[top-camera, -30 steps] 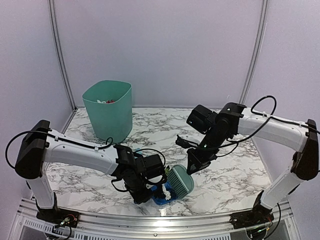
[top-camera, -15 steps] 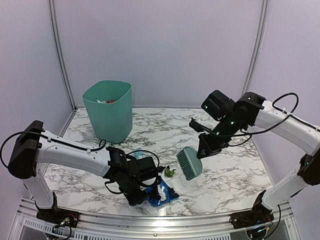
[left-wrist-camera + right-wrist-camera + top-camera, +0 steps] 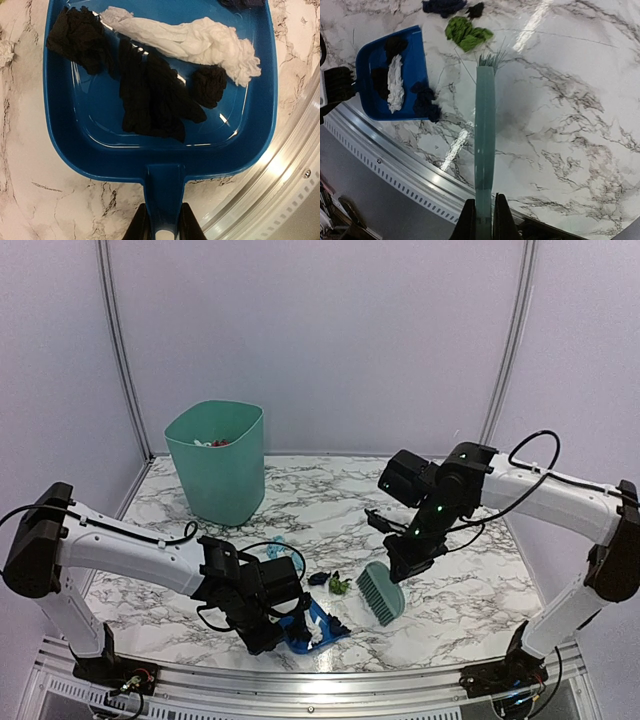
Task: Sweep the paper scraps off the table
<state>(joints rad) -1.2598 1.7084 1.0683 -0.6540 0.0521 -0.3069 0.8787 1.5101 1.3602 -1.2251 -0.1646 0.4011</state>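
Left wrist view: at the bottom centre the left gripper (image 3: 162,226) is clenched on the handle of the blue dustpan (image 3: 59,131). The pan lies flat on the marble table (image 3: 30,200), with the metal rail (image 3: 272,185) running along the lower right. Some of the paper scraps (image 3: 150,100) are inside the pan: several black wads in the middle and upper left, and a long white crumpled piece (image 3: 190,40) across the top.

In the right wrist view the right gripper (image 3: 483,214) at the bottom centre grasps the handle of the mint-green brush (image 3: 485,130), which points up the frame. Its bristle end is near a green wad (image 3: 467,34) in the upper middle. A dark blue wad (image 3: 442,6) and a small black one lie just above that, on the bare table. More dark wads sit at the pan's open lip, left of the brush (whether the bristles touch the tabletop, I cannot tell).

In the top external view a teal bin (image 3: 215,465) stands in the upper left, well apart from both grippers.
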